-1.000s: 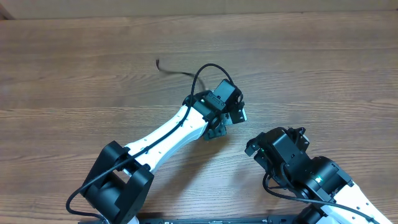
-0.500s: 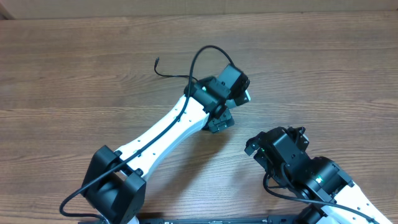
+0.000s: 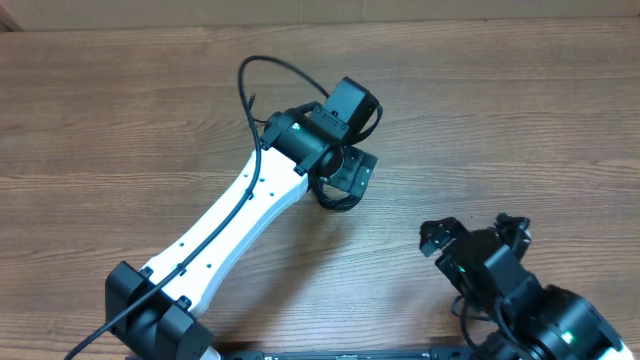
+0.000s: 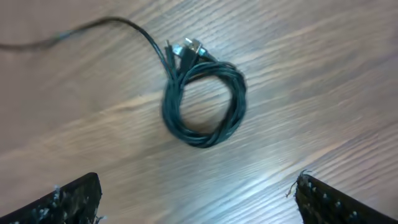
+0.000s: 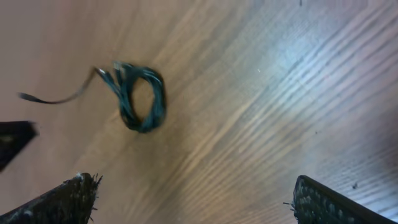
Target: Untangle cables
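The cables lie on the wooden table as one small dark ring-shaped coil, with plug ends at its top. One loose strand trails off to the upper left. My left gripper hovers over the coil, open, with nothing between its fingers. From overhead the left gripper covers most of the coil. My right gripper stands open and apart at the near right. In the right wrist view the right gripper is empty, with the coil well ahead at the left.
The left arm's own thick black wire arches above its wrist. Bare wooden tabletop surrounds the coil on all sides. A pale wall strip runs along the far edge.
The left arm rose over the coil, and its gripper now stands wide open. The right arm rose slightly and shifted a little to the right.
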You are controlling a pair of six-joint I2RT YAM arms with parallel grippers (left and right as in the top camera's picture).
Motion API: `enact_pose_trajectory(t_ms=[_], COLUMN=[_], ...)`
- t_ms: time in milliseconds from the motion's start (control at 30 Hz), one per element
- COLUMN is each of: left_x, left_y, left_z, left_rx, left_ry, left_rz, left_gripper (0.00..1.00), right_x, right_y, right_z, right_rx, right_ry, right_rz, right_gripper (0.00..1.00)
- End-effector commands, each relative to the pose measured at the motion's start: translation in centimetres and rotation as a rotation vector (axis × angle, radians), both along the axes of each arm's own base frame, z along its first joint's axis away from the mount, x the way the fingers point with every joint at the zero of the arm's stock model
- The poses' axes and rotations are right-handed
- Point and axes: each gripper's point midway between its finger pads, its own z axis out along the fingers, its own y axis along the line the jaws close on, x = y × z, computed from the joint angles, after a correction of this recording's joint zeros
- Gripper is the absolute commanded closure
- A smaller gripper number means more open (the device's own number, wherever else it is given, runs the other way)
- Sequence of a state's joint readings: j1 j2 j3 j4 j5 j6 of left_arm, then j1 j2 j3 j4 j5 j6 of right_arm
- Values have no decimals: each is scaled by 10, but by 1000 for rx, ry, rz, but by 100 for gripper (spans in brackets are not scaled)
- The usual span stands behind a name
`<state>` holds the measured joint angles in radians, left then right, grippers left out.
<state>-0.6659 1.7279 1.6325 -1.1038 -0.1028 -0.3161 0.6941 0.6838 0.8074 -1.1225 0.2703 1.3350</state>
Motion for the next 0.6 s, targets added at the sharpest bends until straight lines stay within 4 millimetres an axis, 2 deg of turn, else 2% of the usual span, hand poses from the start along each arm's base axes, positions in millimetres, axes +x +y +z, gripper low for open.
enact_pose_trajectory(t_ms=[0,100,267,333,467,567], left_x=[-8,-10,-6,-2,-1,-3], left_y=[-15,-16,-14,-22,-27,-18], left_z=[-16,-35,-65,-77,-94,-104], left_rx=[-128,-118,-99,-134,-148,-93], left_ry=[80,94,61,38,19,10], left_rz=[150,147,104,94,86,76], left_gripper=[0,0,29,34,33,32], right_x=[5,4,5,7,7,7], right_y=[-11,-8,-6,-5,-4,-4], right_z=[9,10,11,13,13,13], right_rx=[-4,8,17,25,27,27], right_ry=[-68,-66,-70,-80,-81,-81], right_rz=[-46,-38,-35,-35,-34,-34], right_gripper=[0,0,0,0,0,0])
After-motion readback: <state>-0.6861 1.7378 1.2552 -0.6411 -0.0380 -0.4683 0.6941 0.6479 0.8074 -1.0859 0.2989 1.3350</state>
